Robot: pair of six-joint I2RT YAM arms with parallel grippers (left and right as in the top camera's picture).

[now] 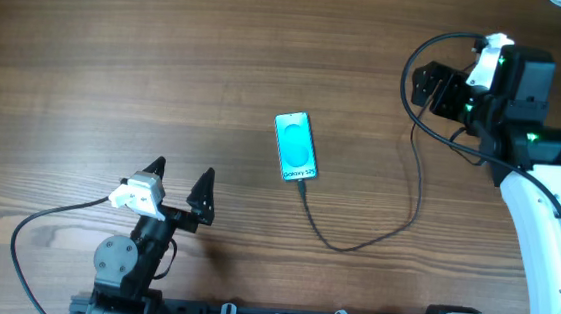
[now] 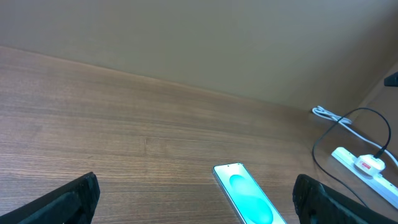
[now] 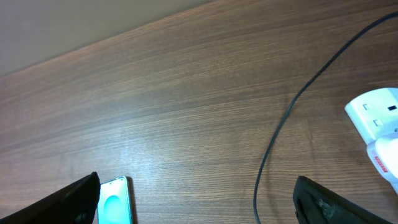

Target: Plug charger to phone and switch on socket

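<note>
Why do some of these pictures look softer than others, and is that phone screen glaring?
Overhead: sharp and evenly lit, the phone glowing teal without glare. Left wrist: the near fingers are dark, out-of-focus blobs. Right wrist: the white socket is bright and cut off by the frame edge.
</note>
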